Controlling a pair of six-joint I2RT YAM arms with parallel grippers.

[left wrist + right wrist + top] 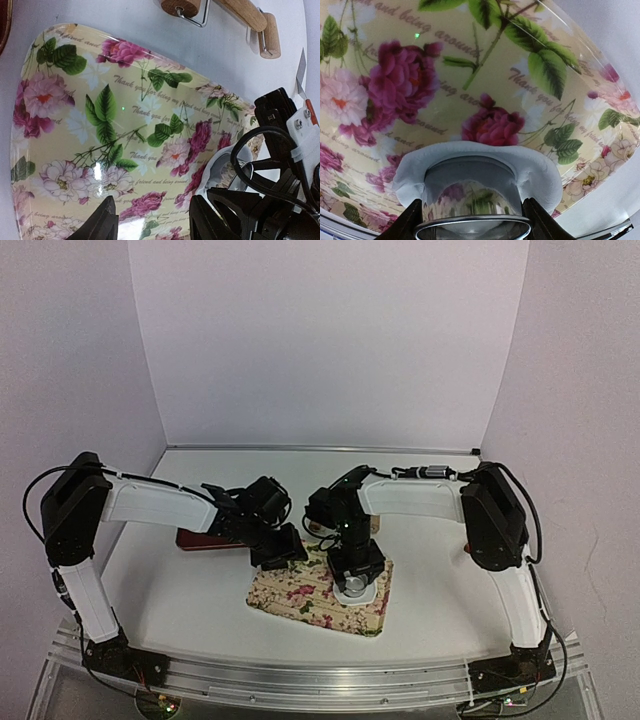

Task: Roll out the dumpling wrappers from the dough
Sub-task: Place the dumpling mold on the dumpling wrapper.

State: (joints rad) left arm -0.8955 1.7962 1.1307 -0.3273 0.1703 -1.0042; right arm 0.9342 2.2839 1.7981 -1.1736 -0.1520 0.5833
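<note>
Step in hand, as judged: cutting one wrapper out of the flattened dough [470,150] with the metal ring cutter [470,200]; press the ring straight down, level with the floral tray [445,115], until its edge meets the tray all the way round; a slight twist should part the disc cleanly; lift vertically, since a tilted lift would likely drag or tear the soft sheet; the dough leaves only a narrow margin around the ring, so hold the ring centred or the disc may lose part of its edge. The right jaws stand at a middling width, closed on the ring cutter, one finger at each side of its wall; the dough lies directly beneath and around the ring, its white margin showing on the far side and at both flanks; whether the cut is through cannot be told, as the ring's mirror wall hides the inside. The left jaws stand partly apart with nothing between them, low over the tray's other end, to the side of the dough and not touching it; contact with the tray cannot be told. No finished dumpling wrappers show in any view; the wooden rolling pin [247,15] lies on the tabletop [200,610] beyond the tray.
</note>
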